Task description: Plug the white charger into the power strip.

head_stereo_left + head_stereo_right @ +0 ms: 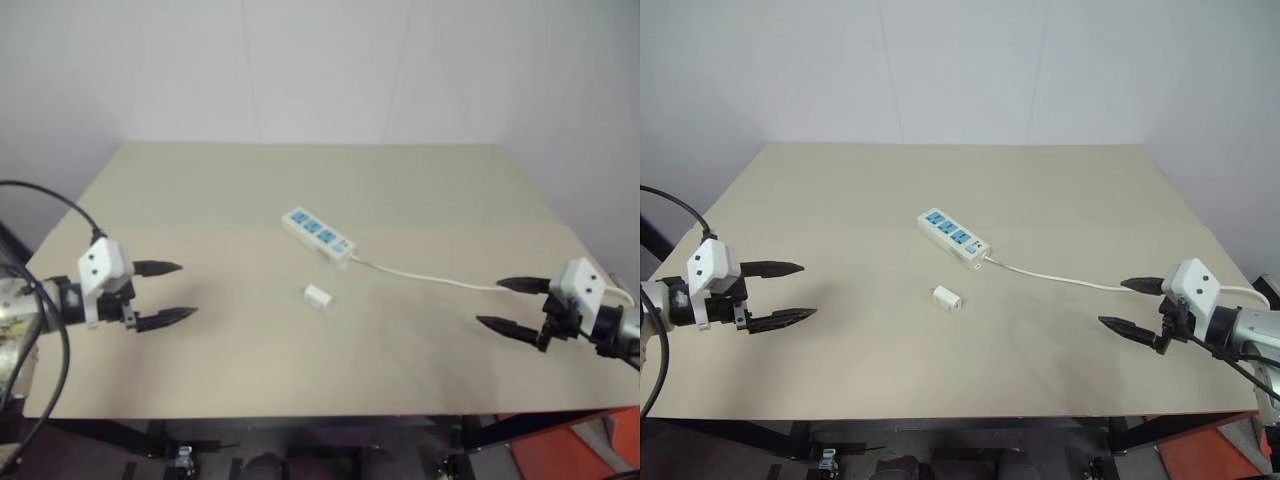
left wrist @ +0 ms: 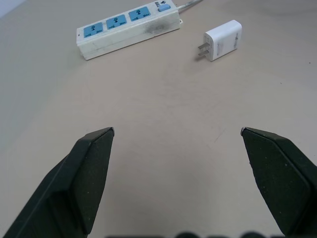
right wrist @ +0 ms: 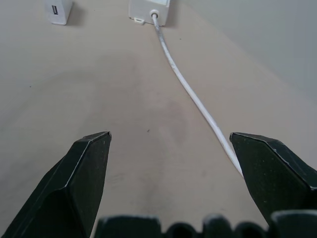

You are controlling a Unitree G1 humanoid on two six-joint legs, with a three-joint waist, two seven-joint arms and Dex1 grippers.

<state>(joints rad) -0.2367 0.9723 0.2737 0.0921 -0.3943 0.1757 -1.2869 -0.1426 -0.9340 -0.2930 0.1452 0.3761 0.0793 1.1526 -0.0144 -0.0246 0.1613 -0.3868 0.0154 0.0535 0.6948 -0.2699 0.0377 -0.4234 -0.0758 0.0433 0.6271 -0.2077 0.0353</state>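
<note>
I see white charger [image 1: 317,296] lying flat on table [image 1: 200,200], unplugged, prongs facing power strip [image 1: 318,234] in left wrist view. Charger near strip, not touching, on my side of it. Strip lies diagonal mid-table, three blue sockets up, all free. Cable [image 1: 430,277] runs from strip end toward right gripper [image 1: 512,305], passing just beside one of its fingers. Both task items between the two grippers, well apart from each. Left gripper [image 1: 168,293] jaws spread wide, nothing held. Right jaws equally wide, nothing held.
</note>
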